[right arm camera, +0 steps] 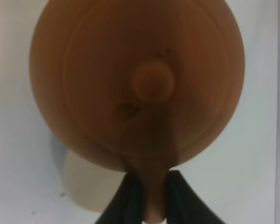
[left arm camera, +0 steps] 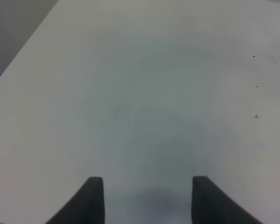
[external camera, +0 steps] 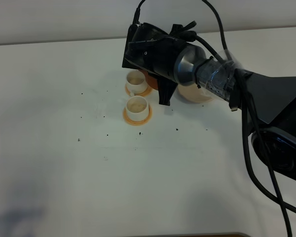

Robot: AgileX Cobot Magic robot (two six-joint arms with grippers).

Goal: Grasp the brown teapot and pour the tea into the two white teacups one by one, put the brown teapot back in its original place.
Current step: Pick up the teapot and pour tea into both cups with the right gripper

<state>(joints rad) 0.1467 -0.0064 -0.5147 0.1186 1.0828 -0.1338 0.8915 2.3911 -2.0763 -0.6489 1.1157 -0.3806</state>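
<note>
The brown teapot [right arm camera: 135, 79] fills the right wrist view from above, lid knob in the middle. My right gripper [right arm camera: 154, 200] is shut on its loop handle. In the high view only a reddish sliver of the teapot [external camera: 147, 75] shows under the right gripper [external camera: 160, 86], which hangs just right of the far white teacup [external camera: 135, 80]. The near teacup [external camera: 137, 106] stands in front of it; each sits on an orange coaster and looks pale tan inside. The beige saucer [external camera: 195, 95] lies bare to the right, partly behind the arm. My left gripper [left arm camera: 147, 200] is open over bare table.
Small dark specks [external camera: 107, 134] are scattered on the white table [external camera: 64, 163] around the cups. The right arm's black body and cables [external camera: 266, 103] cross the right side. A pale round shape [right arm camera: 84, 186] shows under the teapot; I cannot tell what it is.
</note>
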